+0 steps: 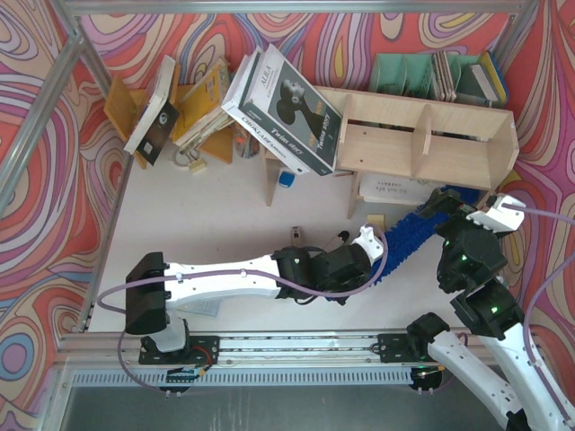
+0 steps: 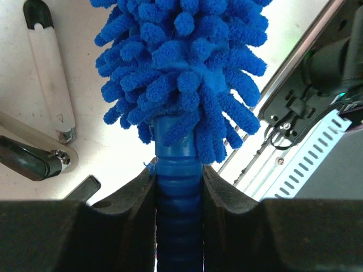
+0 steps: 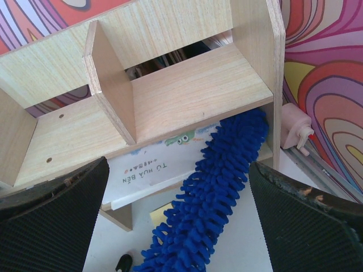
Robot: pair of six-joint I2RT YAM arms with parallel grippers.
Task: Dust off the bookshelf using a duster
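left gripper (image 2: pixel 178 181): pressed tight on the thin blue handle (image 2: pixel 178 226) of the duster (image 2: pixel 181 68). Both black fingers pinch it.
duster lie: it is long, blue and fluffy. It is held above the white table (image 1: pixel 234 206) and runs from near-left, at the left gripper, to far-right, at the shelf.
right gripper (image 3: pixel 176 170): its fingers are spread wide and hold nothing. It hangs over the fluffy part and faces the shelf.
nearer arm: the right gripper is closer to the shelf, but the left one has the duster.
duster tip: tucked into the lowest compartment, above the bottom board, at the right end of the bookshelf (image 3: pixel 193 90), just beside the right side wall.
which way: the bookshelf lies far and a bit right of the left gripper, along the duster's own line. I think the next wipe must go along that line, then up to the higher boards.
bookshelf place: far right on the table, pale wood with upright walls.
writing: a white booklet (image 3: pixel 153 170) in the lowest compartment reads something like "TU HUA BEN". A big book (image 1: pixel 292 112) leaning on the shelf's left end seems to say "ALBA" and "Twins". The small print is too tiny to read.
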